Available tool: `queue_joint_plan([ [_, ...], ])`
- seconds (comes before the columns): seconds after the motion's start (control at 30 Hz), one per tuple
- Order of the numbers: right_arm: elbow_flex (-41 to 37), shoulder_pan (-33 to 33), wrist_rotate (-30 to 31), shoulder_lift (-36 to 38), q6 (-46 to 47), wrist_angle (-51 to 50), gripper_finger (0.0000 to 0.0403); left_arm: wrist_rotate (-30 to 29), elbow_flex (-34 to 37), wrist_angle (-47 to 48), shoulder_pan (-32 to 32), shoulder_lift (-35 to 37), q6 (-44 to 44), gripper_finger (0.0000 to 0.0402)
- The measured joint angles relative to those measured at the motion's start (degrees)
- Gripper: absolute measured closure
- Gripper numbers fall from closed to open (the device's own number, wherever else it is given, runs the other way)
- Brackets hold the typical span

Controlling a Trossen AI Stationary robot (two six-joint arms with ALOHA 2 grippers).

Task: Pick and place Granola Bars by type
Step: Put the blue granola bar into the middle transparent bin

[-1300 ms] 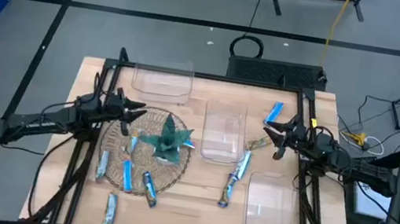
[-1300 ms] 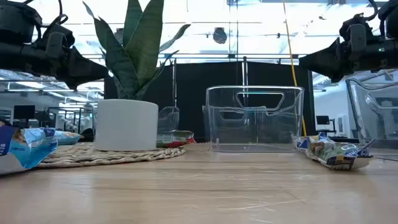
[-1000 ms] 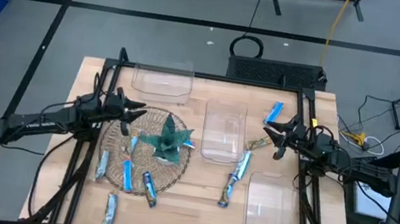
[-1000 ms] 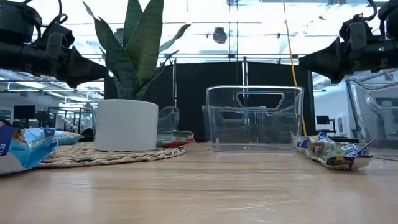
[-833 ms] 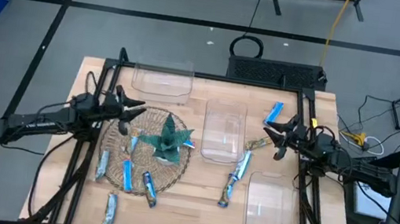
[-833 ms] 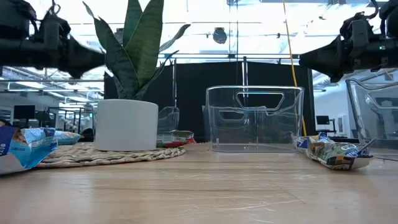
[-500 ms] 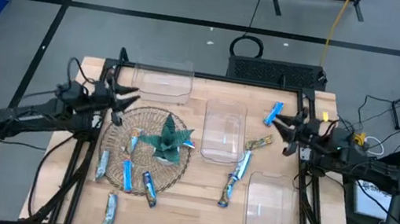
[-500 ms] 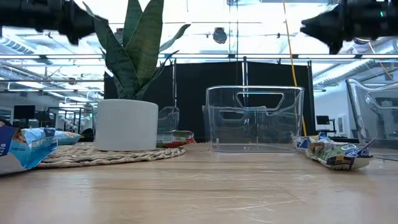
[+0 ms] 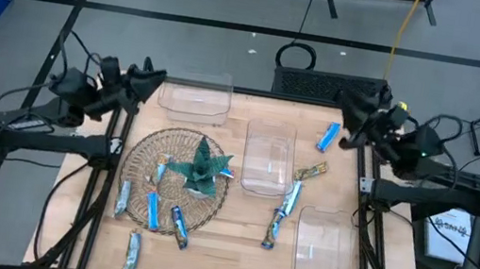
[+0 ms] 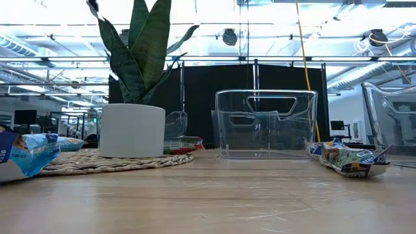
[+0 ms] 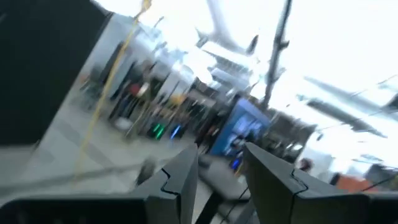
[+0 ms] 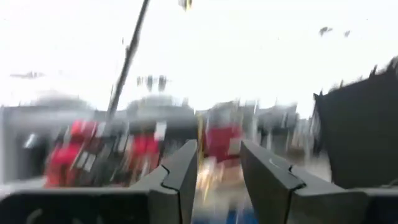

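Note:
Several granola bars lie flat on the table in the high view: blue ones on and beside the woven mat, two blue ones right of the middle bin, one blue bar near the far right, and a greenish-gold one. The low view shows a bar at the right and another at the left. My left gripper is open, raised over the far-left corner. My right gripper is open, raised over the far-right corner. Neither holds anything.
Three clear bins stand on the table: one at the far left, one in the middle, one at the near right. A teal plant in a white pot stands on the woven mat.
Both arms have risen and drawn back toward the table's far edge, the left toward the far-left corner and the right toward the far-right corner. Both have left the low view through its top. The bars and bins have stayed put.

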State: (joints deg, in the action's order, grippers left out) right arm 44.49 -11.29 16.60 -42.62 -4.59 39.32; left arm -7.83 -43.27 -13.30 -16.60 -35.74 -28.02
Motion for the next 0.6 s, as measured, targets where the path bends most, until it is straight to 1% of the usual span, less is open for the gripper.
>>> queue_joint_plan([
  [0.03, 0.0, -0.4, 0.7, -1.6, -1.3, 5.7, 0.0289, 0.6, -0.7, -3.4, 0.0, -1.4, 0.5, 0.0268],
  [0.07, 0.0, -0.7, 3.2, -3.1, -1.4, 10.1, 0.0289, 0.8, -1.5, -6.5, 0.0, -3.0, 0.9, 0.0268],
  [0.1, 0.1, -0.9, 6.8, -4.1, -0.7, 11.7, 0.0289, 0.7, -2.5, -8.8, 0.0, -4.5, 1.1, 0.0268],
  [0.13, 0.3, -1.2, 11.9, -4.8, 0.5, 10.2, 0.0289, 0.1, -3.6, -9.5, 0.0, -5.8, 1.4, 0.0268],
  [0.2, 1.7, -1.7, 21.4, -5.6, 3.0, 1.4, 0.0289, -2.2, -6.1, -7.8, -0.2, -8.3, 2.2, 0.0268],
  [0.3, 4.6, -2.2, 33.3, -8.0, 8.3, -12.9, 0.0289, -4.7, -9.4, -3.7, -0.4, -11.8, 2.7, 0.0268],
  [0.37, 7.0, -2.2, 41.7, -9.9, 11.2, -19.3, 0.0289, -5.4, -10.8, -1.2, -0.4, -14.0, 2.6, 0.0268],
  [0.47, 10.4, -2.3, 53.2, -13.2, 10.9, -23.8, 0.0289, -5.2, -11.8, -0.1, -0.3, -16.5, 1.9, 0.0268],
  [0.53, 12.6, -2.3, 59.7, -15.9, 8.0, -24.2, 0.0289, -4.0, -11.8, -0.2, -0.3, -17.6, 1.4, 0.0268],
  [0.6, 15.5, -2.3, 64.7, -18.7, 3.6, -23.9, 0.0289, -2.4, -11.8, 0.0, -0.3, -18.5, 0.7, 0.0268],
])
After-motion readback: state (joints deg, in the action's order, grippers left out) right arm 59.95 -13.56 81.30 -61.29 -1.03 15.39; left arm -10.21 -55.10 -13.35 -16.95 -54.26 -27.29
